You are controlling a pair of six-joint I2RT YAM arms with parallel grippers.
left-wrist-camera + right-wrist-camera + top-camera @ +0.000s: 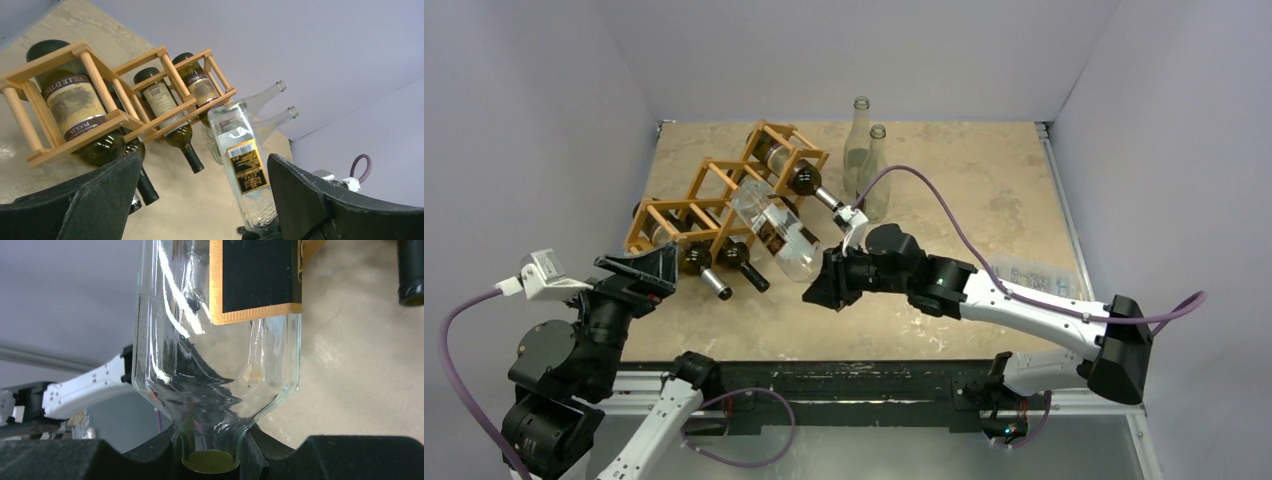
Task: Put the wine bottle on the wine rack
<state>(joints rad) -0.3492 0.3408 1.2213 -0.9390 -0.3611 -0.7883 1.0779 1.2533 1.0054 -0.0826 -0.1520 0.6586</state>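
Note:
The light wooden wine rack (724,190) stands at the back left of the table and holds several dark bottles; it also shows in the left wrist view (115,100). My right gripper (824,283) is shut on the neck of a clear glass wine bottle (776,230) with a black and gold label. The bottle is tilted, its base up against the rack's right side. In the right wrist view the bottle (220,330) fills the frame, its neck pinched between the black fingers (125,455). My left gripper (639,268) is open and empty, just in front of the rack's left end; its view shows the clear bottle (245,165) too.
Two empty clear bottles (866,160) stand upright at the back, right of the rack. Dark bottle necks (742,270) stick out of the rack toward the front. A purple cable (944,215) arcs over the right arm. Walls close the table at the back and sides.

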